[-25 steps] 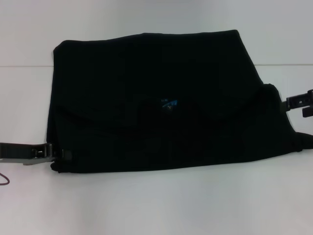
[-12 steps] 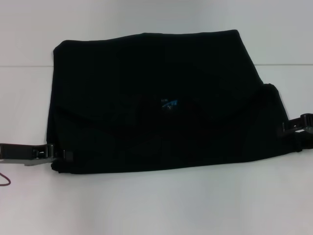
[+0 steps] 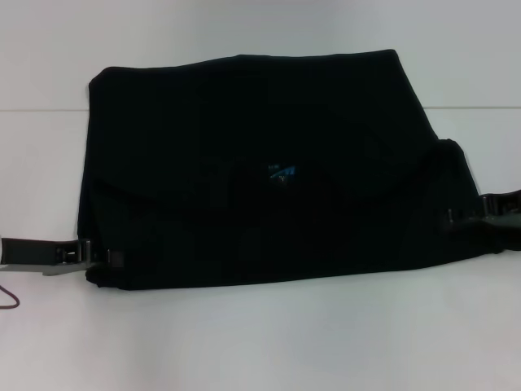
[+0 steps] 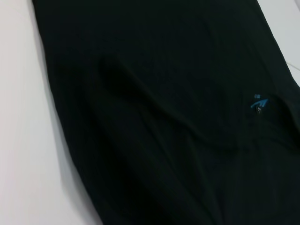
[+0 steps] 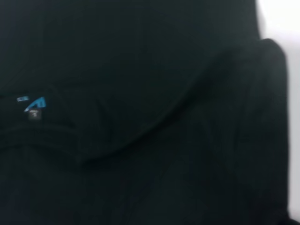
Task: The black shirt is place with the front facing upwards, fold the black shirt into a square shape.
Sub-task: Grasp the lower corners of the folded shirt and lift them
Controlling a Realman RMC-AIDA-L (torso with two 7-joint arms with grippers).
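Black on black at both jaws, so contrast is poor. Left gripper [image 3: 104,257] sits at the near-left corner of the large plain black cloth short-sleeved shirt [image 3: 260,171], fingertips at the hem edge; can't tell if it's clenched on fabric or released. Right gripper [image 3: 468,216] is at the shirt's right edge, tips lost against the cloth; jaw state can't be told either. Neither wrist view shows its own fingers, only fabric.

Shirt lies across the middle of the white bench [image 3: 260,342], already doubled into a wide band: an upper layer's curved edge runs across it, and the small blue neck label [image 3: 282,172] shows near centre. No chest lettering visible.

My read: the two grippers flank opposite ends, low and level with the bench, to catch the near corners together for the next fold towards square. Risk: pinching only the top layer, dragging the stack askew.
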